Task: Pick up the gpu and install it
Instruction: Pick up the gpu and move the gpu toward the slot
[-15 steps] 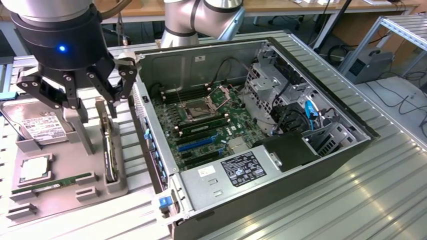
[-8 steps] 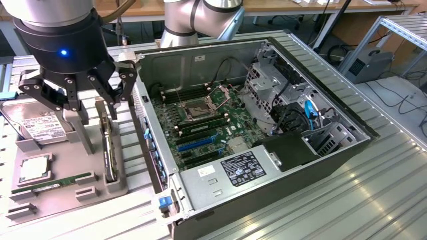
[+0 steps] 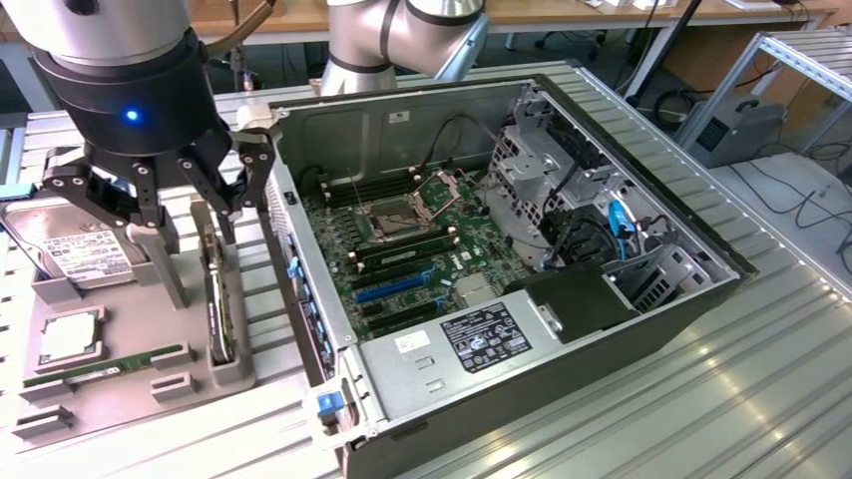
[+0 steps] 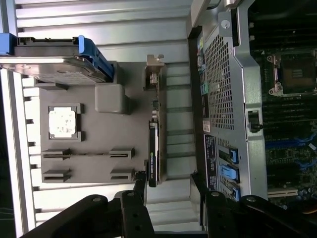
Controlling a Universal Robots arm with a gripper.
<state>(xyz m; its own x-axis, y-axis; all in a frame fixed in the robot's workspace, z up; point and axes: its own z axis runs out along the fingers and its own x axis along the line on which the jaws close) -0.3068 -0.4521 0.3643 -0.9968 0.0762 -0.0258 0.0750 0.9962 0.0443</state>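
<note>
The gpu (image 3: 219, 304) stands on its long edge in a slot along the grey holder tray (image 3: 127, 404), on the side nearest the open computer case (image 3: 399, 364). In the wrist view the gpu (image 4: 153, 151) is a thin dark strip with its silver bracket (image 4: 154, 69) at the far end. My gripper (image 3: 183, 222) hangs open just above the card with one finger on each side, apart from it. The black fingertips (image 4: 139, 186) straddle the card's near end, and the gripper (image 4: 168, 186) holds nothing.
The tray also carries a silver hard drive (image 3: 80, 257), a square CPU (image 3: 67, 337) and a green memory stick (image 3: 107, 365). The case's perforated rear wall (image 4: 223, 84) rises right beside the card. Inside lies the motherboard with blue expansion slots (image 3: 393, 287).
</note>
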